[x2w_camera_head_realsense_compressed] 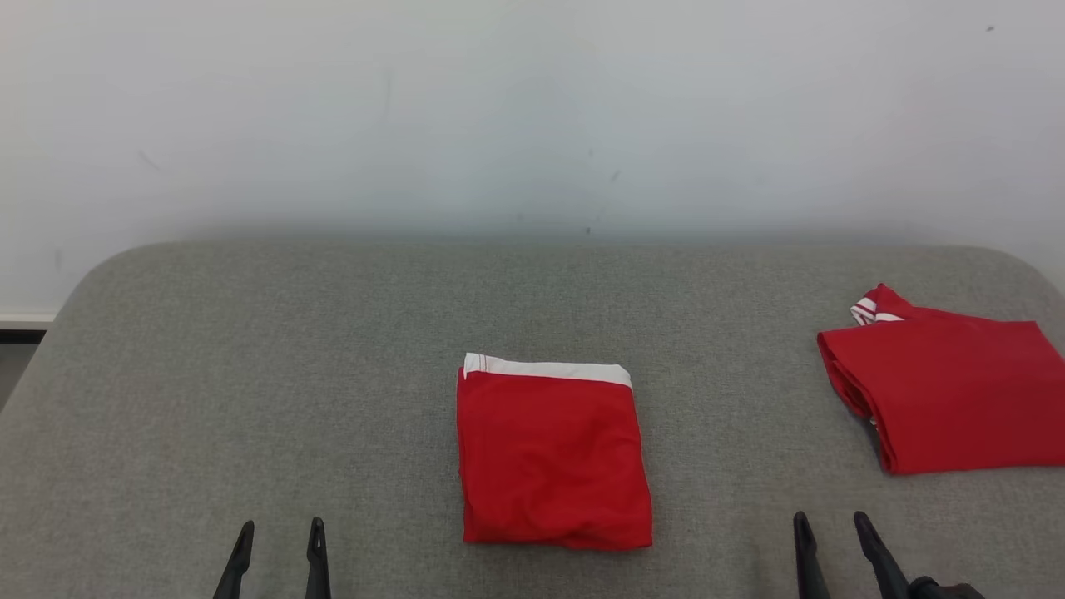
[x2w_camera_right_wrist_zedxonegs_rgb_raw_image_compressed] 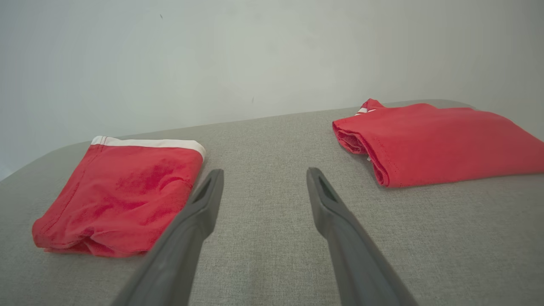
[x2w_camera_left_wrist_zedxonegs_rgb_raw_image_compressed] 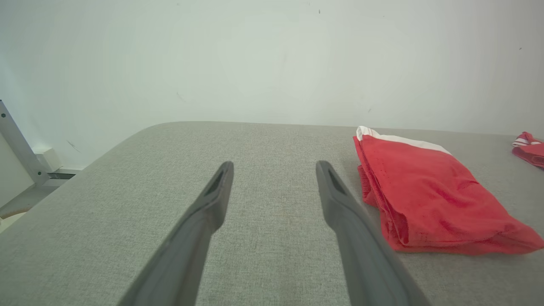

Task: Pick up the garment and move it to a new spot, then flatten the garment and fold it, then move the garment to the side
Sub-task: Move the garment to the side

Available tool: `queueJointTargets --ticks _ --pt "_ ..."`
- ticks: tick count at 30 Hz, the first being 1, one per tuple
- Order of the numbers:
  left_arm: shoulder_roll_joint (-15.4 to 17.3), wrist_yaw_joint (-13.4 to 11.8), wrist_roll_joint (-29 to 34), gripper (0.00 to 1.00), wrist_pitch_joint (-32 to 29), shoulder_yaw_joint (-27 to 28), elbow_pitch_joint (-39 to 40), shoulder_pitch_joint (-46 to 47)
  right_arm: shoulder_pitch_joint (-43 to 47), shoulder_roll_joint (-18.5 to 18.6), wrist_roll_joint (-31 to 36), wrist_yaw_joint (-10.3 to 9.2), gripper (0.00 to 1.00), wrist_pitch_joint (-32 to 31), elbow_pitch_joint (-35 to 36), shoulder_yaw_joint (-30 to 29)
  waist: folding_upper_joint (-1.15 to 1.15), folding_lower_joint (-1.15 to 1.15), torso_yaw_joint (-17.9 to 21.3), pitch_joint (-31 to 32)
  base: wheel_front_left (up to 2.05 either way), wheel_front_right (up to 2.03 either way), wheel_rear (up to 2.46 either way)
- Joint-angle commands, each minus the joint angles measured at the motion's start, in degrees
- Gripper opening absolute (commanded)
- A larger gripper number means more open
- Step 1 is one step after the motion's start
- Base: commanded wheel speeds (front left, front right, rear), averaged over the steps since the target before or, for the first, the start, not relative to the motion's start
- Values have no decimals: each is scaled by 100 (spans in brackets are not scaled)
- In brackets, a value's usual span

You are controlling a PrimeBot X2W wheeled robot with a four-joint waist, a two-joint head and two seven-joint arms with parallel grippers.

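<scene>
A red garment with a white band along its far edge lies folded into a compact rectangle at the middle of the grey table. It also shows to the right in the left wrist view and to the left in the right wrist view. My left gripper stands open at the lower left, well left of the garment, with nothing between its fingers. My right gripper is open at the lower right, empty, its fingers over bare cloth between the two red pieces.
A second folded red garment with white striped trim lies at the table's right edge, also seen in the right wrist view. A white wall rises behind the table. A metal bracket stands off the table's left end.
</scene>
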State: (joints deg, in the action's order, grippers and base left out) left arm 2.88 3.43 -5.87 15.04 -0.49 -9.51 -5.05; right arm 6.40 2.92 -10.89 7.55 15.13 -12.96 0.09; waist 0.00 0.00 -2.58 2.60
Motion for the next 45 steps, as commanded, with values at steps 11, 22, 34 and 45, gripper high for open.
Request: queueJointTargets --ticks 11,22,34,45 --pt "1 42 57 100 12 -108 -5 97 -1025 -1 -13 -11 100 2 -1204 507 0 0 -428 -39 0 0 0" --pt "1 123 151 100 11 -244 -107 232 -2856 -4 -565 -11 100 1 -3800 976 0 0 -1043 -161 0 0 0" --pt "2 158 64 100 12 -521 -181 505 -3920 1 -1522 -11 100 -80 -5791 1197 0 0 -1526 -426 0 0 0" --pt "0 122 52 100 12 -468 -219 418 -4100 3 -1751 -11 0 -84 -5933 1877 0 0 -1320 -351 0 0 0"
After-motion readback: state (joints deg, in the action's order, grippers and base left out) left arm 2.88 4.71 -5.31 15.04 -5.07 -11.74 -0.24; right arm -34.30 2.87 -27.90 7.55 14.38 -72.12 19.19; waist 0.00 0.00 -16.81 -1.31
